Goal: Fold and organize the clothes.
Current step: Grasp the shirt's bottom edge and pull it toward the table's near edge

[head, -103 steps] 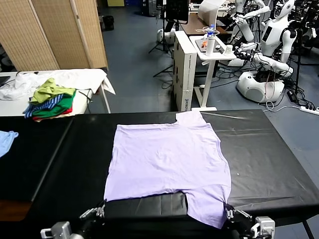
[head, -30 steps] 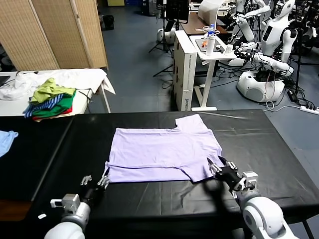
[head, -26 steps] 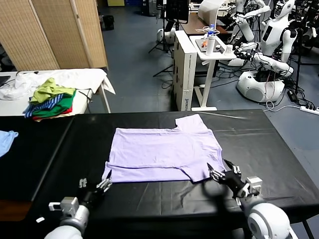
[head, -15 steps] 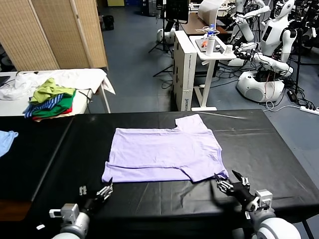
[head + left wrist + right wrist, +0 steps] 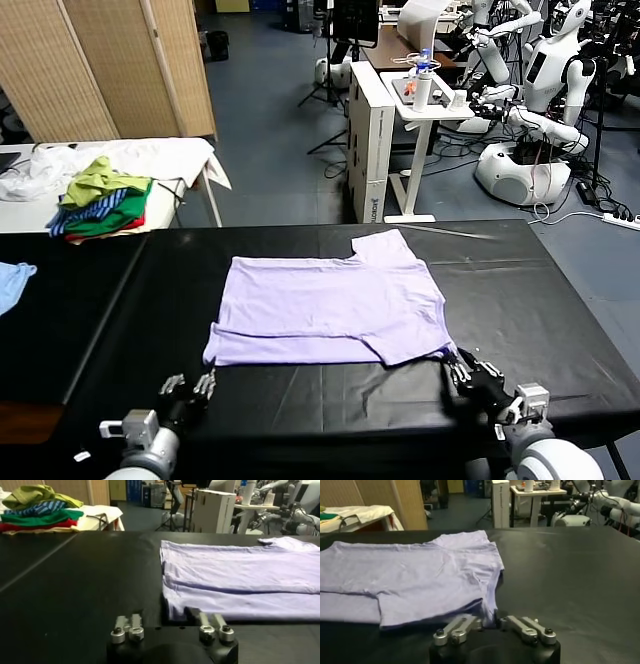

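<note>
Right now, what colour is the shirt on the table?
Pale lavender; the shirt shows best in the head view.

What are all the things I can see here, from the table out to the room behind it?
Pale lavender short-sleeved T-shirt: one, folded partway, flat mid-table.
Black table: one, across the foreground.
Pile of green, yellow, striped and red garments: one, on the white side table, far left.
Light blue cloth: one, at the left edge.
White cabinet: one, behind the table.
White humanoid robots: several, far right background.
Woven beige screen: one, back left.
Left end effector: partly open, near the shirt's near left corner.
Right end effector: shut, by the near right corner.
</note>
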Controlling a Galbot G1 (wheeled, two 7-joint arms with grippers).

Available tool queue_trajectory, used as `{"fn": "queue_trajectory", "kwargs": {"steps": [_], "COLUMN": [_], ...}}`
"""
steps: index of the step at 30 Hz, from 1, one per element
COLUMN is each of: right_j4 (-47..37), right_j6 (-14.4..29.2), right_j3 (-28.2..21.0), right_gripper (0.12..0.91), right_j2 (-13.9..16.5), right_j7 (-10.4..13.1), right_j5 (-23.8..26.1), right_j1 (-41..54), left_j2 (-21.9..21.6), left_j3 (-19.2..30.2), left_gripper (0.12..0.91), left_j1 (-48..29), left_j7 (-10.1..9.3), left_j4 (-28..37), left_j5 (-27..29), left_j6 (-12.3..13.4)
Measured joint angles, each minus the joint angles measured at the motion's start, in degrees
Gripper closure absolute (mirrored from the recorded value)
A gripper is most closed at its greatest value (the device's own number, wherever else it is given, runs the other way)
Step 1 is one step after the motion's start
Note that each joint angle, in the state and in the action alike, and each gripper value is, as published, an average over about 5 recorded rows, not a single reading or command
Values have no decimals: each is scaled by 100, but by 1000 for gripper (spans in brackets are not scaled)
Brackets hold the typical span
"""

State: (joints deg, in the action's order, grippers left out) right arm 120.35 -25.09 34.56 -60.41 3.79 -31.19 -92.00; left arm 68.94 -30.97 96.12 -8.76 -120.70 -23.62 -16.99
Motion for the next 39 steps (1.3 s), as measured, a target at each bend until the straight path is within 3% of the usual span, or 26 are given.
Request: {"fn": "queue_trajectory", "kwargs": {"steps": [9,16,22,24,27,30,35,39], "right_j4": [514,971,1139,1204,1327,1483,1790,1936], "right_j6": [-614,-1102,-1164,-1211,-1354,-1553,-1677,-1471], "right_j3": [176,333,339,351,398,469,665,793], "right_gripper": [885,885,884,860,730,540,234,128], "right_j2": [96,150,114,112,138,180,235,317], "right_j7": [225,227,198,193,202,229,265,374], "right_j5": [-130,-244,-205,-196,-193,-202,-406,-827], "right_j1": [-412,-791,-992,-1048,-1147,-1265,-1418,-1230], "left_j2": [-8,40,79,98,125,112,21,-11], "left_j3": [-149,-305,-344,-346,-354,-395,-515,-649], "left_gripper": [886,886,886,886,876,773,461,229], "left_j1": [522,1125,1526,1607,1702,1796,1937,1950], "left_j7": [-144,-167,-181,-217,-299,-374,-438,-456], "left_j4": [-382,-710,-883,-934,-1031,-1132,-1312,-1520], "left_j5": [363,537,658,647,604,517,379,257], "left_j6": [-10,-33,-55,-76,-155,-291,-553,-847]}}
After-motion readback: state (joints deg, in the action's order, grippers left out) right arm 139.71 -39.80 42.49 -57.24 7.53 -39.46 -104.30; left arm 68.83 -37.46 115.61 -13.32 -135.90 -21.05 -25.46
